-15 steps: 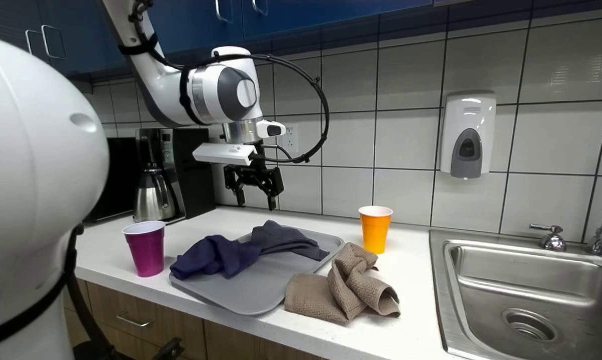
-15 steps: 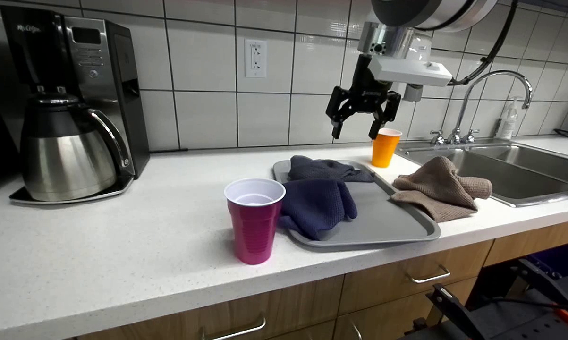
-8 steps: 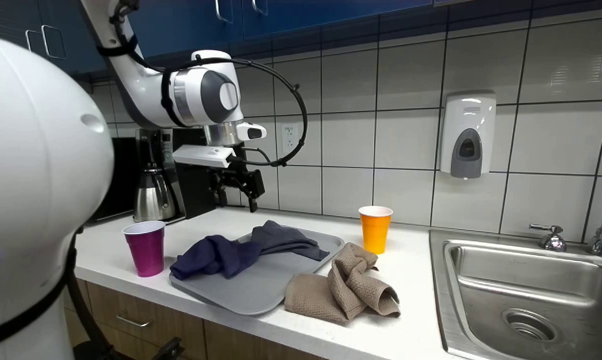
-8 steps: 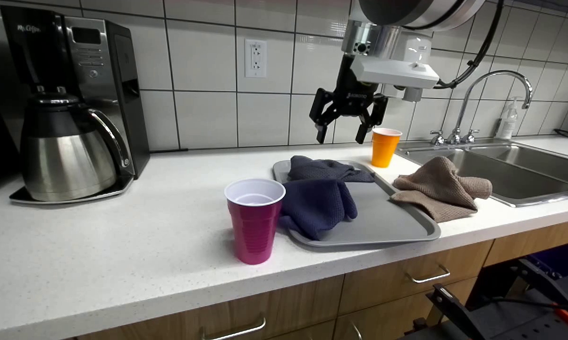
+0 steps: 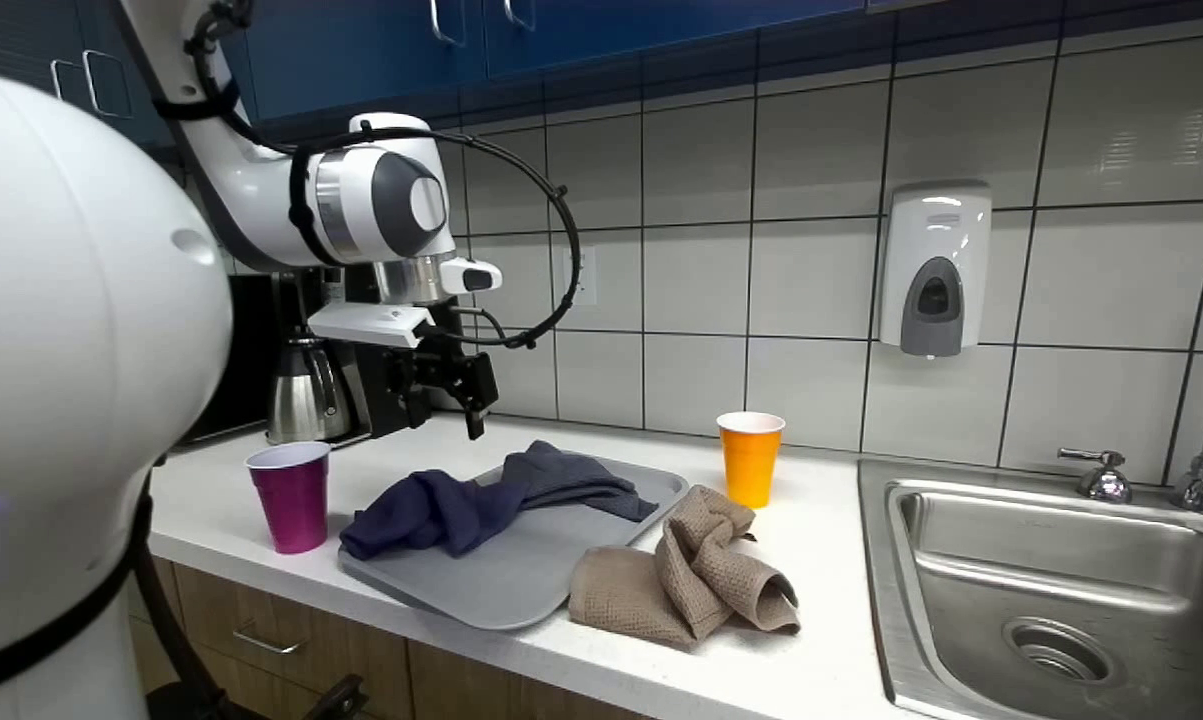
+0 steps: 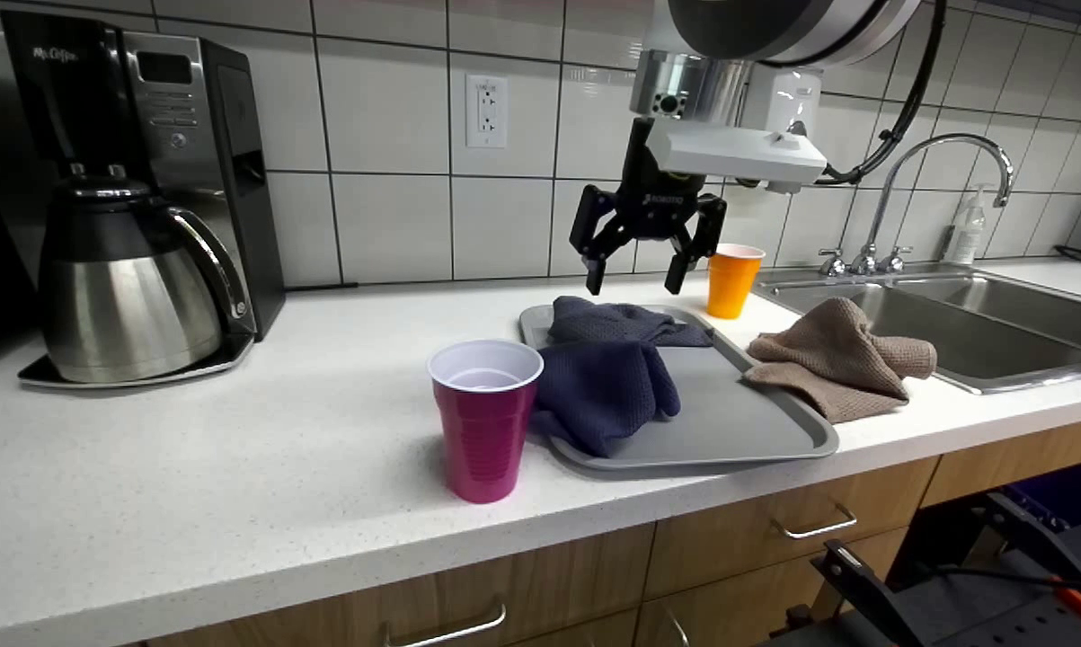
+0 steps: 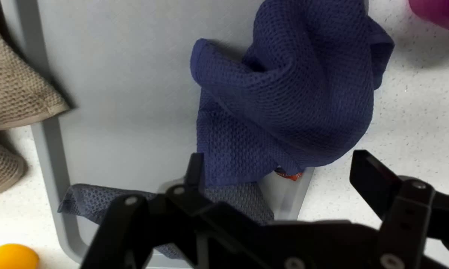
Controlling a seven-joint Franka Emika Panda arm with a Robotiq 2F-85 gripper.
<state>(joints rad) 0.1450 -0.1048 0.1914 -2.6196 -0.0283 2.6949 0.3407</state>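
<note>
The robot's black fingers hang spread wide apart, with air between them, above the back part of a gray tray. The tray lies on a white surface, its near side close along the surface's front edge. Two crumpled cloths rest below the fingers: a navy cloth towards the front edge, spilling over the tray's rim, and a slate-gray cloth nearer the back edge, meeting the navy one.

Just beside the tray, near the front edge, a magenta cup stands upright, apart from the navy cloth. On the tray's opposite side, a brown cloth overlaps the rim and reaches onto the surface. An orange cup stands upright near the back edge.

A wide stretch of white surface runs from the tray to a coffee maker at the left. A narrower strip separates the brown cloth from a steel sink at the right.

Behind the back edge rises a white-tiled wall with an outlet and a dispenser. Blue cabinets hang above; wooden drawers sit below the front edge.
</note>
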